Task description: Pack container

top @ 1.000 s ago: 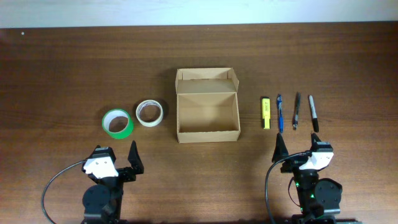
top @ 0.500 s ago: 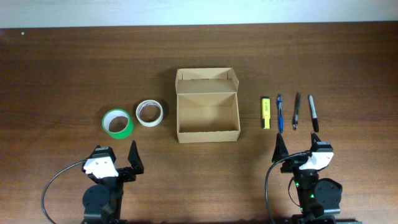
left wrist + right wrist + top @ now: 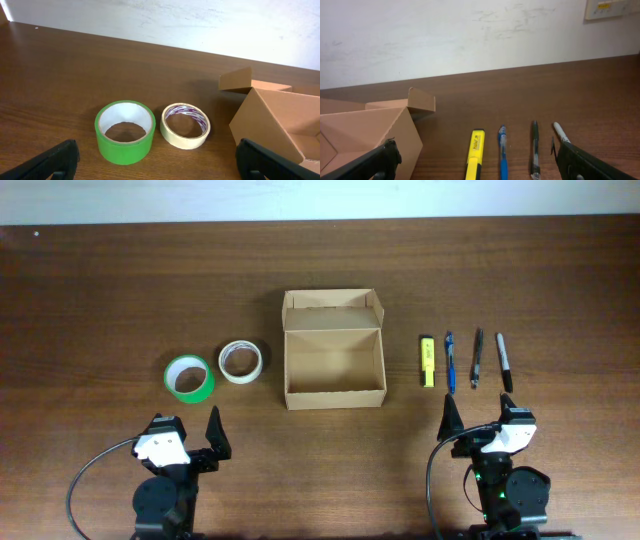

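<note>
The tan cardboard container (image 3: 334, 364) stands open at the table's middle, its flap lid folded back; it also shows in the left wrist view (image 3: 280, 122) and the right wrist view (image 3: 365, 132). It looks empty. A green tape roll (image 3: 189, 377) (image 3: 125, 131) and a cream tape roll (image 3: 240, 361) (image 3: 185, 125) lie left of it. A yellow highlighter (image 3: 427, 361) (image 3: 475, 154), a blue pen (image 3: 450, 361) (image 3: 503, 152), a black pen (image 3: 477, 358) (image 3: 534, 149) and a marker (image 3: 504, 361) (image 3: 561, 133) lie right of it. My left gripper (image 3: 186, 437) (image 3: 159, 162) and right gripper (image 3: 476, 420) (image 3: 480, 162) are open and empty near the front edge.
A pale wall (image 3: 470, 35) stands behind the table's far edge. Black cables (image 3: 90, 475) loop beside both arm bases at the front.
</note>
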Controlling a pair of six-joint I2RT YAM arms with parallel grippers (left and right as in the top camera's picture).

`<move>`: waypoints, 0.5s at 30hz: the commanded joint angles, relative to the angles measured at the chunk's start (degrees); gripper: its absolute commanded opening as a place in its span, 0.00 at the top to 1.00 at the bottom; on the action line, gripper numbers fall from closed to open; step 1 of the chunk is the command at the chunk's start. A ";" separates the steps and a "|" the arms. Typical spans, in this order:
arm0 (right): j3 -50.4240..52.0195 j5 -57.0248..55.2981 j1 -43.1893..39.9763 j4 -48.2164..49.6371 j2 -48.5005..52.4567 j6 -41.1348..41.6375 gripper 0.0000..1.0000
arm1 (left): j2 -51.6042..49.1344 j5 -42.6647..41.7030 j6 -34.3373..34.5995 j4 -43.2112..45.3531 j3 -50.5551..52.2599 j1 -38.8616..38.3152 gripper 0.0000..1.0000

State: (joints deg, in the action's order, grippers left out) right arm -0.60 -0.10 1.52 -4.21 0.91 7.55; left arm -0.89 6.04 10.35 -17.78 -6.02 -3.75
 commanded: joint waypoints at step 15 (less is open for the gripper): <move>-23.43 5.79 -0.42 -25.24 12.92 -3.06 0.01 | 0.59 0.98 0.28 0.20 0.52 -0.24 0.00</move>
State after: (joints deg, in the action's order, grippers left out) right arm -13.41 4.56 1.52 -26.63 10.20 6.55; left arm -0.84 6.02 10.35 -17.76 -5.89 -3.75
